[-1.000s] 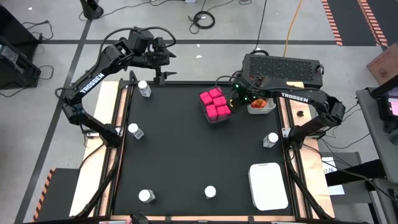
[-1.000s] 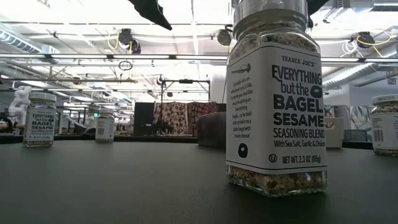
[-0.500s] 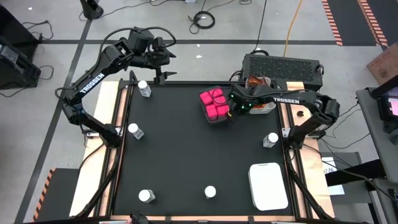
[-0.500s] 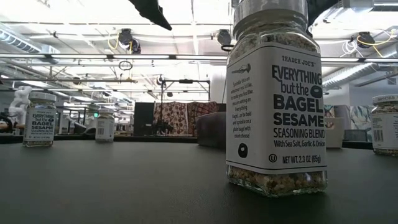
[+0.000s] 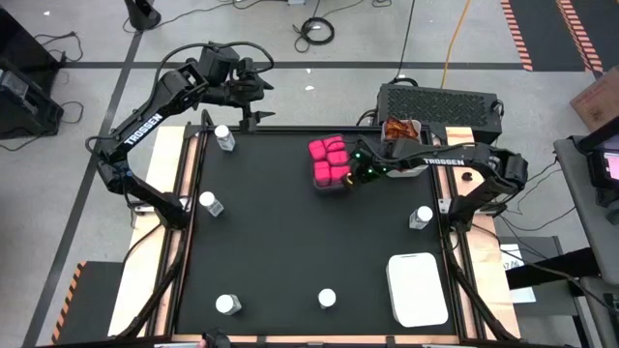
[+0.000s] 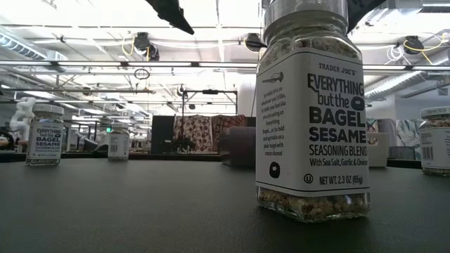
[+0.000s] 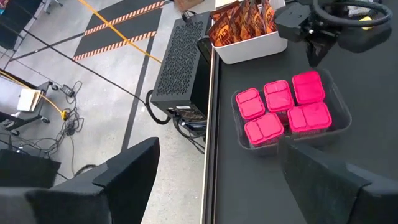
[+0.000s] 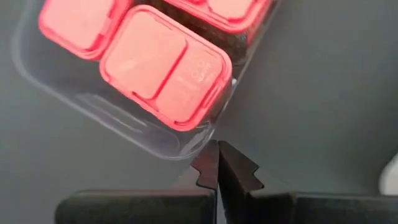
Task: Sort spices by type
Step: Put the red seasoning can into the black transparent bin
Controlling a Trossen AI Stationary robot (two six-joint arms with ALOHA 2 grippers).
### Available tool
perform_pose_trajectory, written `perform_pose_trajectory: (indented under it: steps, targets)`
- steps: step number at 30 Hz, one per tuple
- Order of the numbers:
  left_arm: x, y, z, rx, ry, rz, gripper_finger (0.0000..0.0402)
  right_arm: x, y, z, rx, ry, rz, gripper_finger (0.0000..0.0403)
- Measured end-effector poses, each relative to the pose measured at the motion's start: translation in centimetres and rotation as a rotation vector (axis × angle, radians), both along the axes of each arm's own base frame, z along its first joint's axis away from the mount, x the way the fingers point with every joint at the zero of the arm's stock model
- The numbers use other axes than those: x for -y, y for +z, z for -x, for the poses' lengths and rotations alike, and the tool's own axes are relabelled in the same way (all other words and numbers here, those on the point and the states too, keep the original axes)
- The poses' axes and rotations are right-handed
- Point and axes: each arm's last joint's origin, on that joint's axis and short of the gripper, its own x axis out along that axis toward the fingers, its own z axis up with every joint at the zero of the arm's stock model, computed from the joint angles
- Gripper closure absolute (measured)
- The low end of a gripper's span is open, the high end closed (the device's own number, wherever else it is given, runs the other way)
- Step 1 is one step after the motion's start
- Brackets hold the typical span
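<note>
The right gripper (image 8: pixel 217 163) has its fingers pressed together with nothing between them, its tips touching the rim of the clear tray (image 8: pixel 93 112) at one corner. That tray holds five pink packs (image 5: pixel 328 161) and sits on the desk (image 5: pixel 290 232) toward the far edge, just beside the white bin (image 7: pixel 249 46) of orange sachets (image 7: pixel 239 18).

This looks like a nudge to slide the tray, so it would go best kept low and slow, pushing against the tray wall near its base rather than the thin lip, which could flex or ride up over the tips. A push off-centre will swing the tray, so aim through its middle.

The left gripper (image 5: pixel 253 92) waits spread wide beyond the desk's far left corner. White-lidded jars (image 5: pixel 208 202) stand scattered, well apart, and a second white bin (image 5: pixel 418 288) lies near the right front.
</note>
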Motion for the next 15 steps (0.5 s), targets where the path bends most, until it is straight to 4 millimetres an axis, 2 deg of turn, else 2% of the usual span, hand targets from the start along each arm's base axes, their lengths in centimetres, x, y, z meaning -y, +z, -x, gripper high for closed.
perform_pose_trajectory:
  steps: [15]
  targets:
    - [0.12,-0.26,0.15,-0.024,0.003,0.025,0.0073,-0.18,0.67,-1.01,0.122,0.022,-0.056,0.0403]
